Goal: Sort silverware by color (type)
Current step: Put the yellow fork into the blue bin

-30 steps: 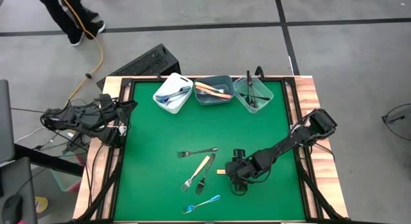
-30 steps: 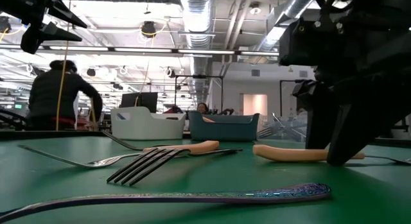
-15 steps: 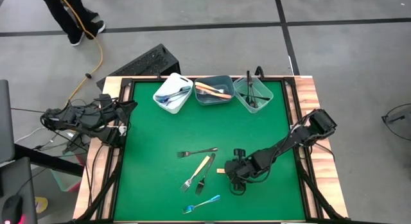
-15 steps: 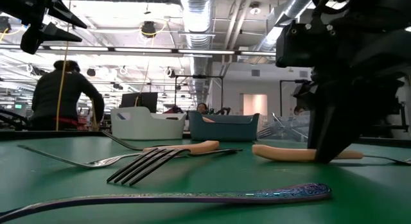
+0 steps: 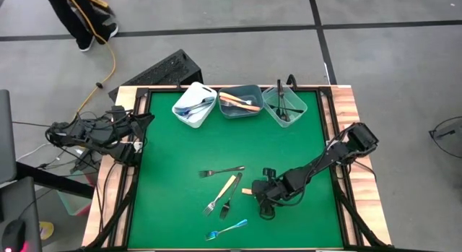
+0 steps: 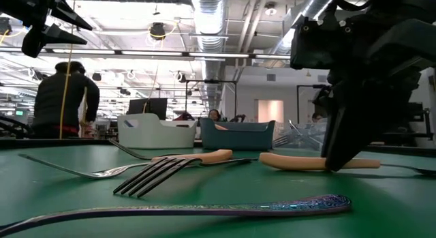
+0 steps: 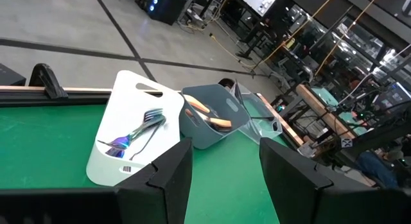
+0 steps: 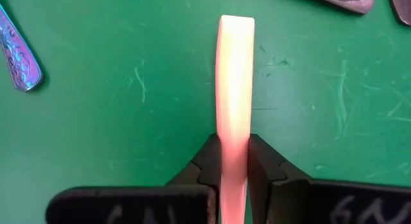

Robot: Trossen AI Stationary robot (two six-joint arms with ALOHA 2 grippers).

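Observation:
My right gripper (image 8: 235,163) stands low over the green table, right of centre, shut on a utensil with an orange handle (image 8: 235,76); the utensil's head is hidden under the gripper. Left of it lie a dark fork (image 5: 221,171), an orange-handled fork (image 5: 224,192) and a second dark fork (image 5: 228,201), and a blue-handled utensil (image 5: 227,229) lies nearer the front edge. All of them rest flat on the mat. My left gripper (image 7: 221,179) waits open at the table's left edge (image 5: 144,118). My right gripper pinches the orange handle (image 8: 235,131) by its two long sides between its two fingers (image 8: 209,161), some way back from the free end (image 5: 247,191). The fingers slant down from above and lie across the handle. The handle (image 6: 293,161) lies about level, low on the mat.
Three bins stand in a row at the far edge: a white one (image 5: 194,105) with blue utensils, a grey-blue one (image 5: 240,101) with orange-handled ones, and a clear one (image 5: 284,105) with dark ones. A person (image 6: 65,101) stands beyond the table.
My right gripper has shut its fingers on the orange handle and rolled a little, staying in place. The handle has shifted slightly toward the table's left.

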